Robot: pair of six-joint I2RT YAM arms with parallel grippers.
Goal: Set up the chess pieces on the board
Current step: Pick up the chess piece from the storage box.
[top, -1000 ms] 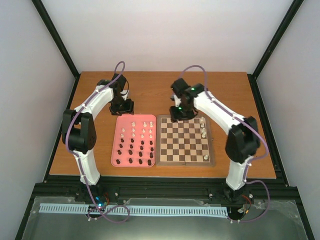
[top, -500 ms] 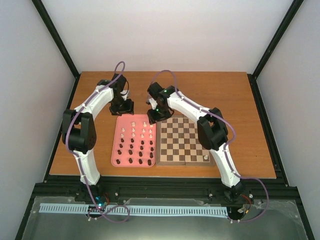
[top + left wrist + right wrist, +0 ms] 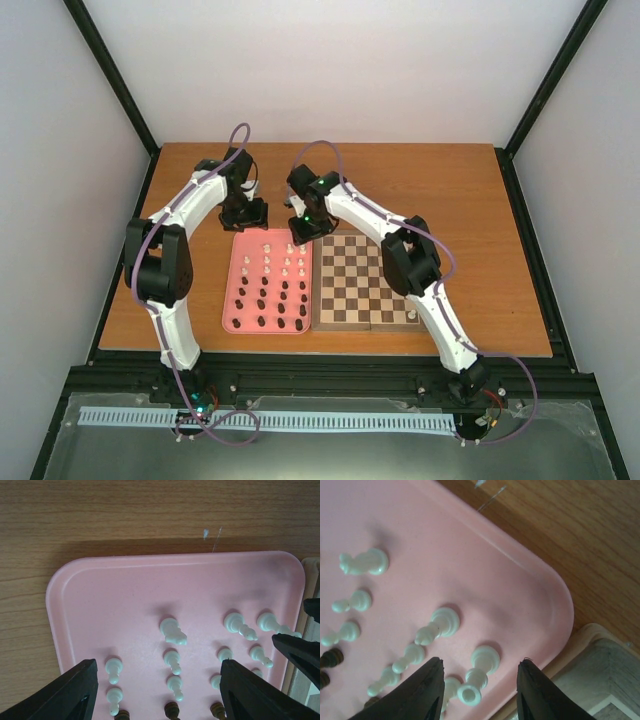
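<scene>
A pink rectangular plastic tray lies on the brown wooden worktop, left of centre in the overhead view. It touches or sits just beside the square wooden chessboard with tan and dark brown squares on its right. Most of the chess pieces stand on the tray: small white figurines in its upper rows and small dark brown figurines in its lower rows. A single white piece stands near the lower right corner of the board. Part of the board's right side is hidden behind the right arm.

The left arm's fingers hang over the tray's upper edge. They are spread wide apart and grip nothing, and the white figurines show below between them.

The right arm's fingers reach across to the tray's upper right corner, beside the board. They stand on either side of one white piece with a ringed top, the last one before the tray's rim. A gap seems to remain on both sides of it, so the fingers look open and not yet clamped, though the close angle makes contact hard to judge.
</scene>
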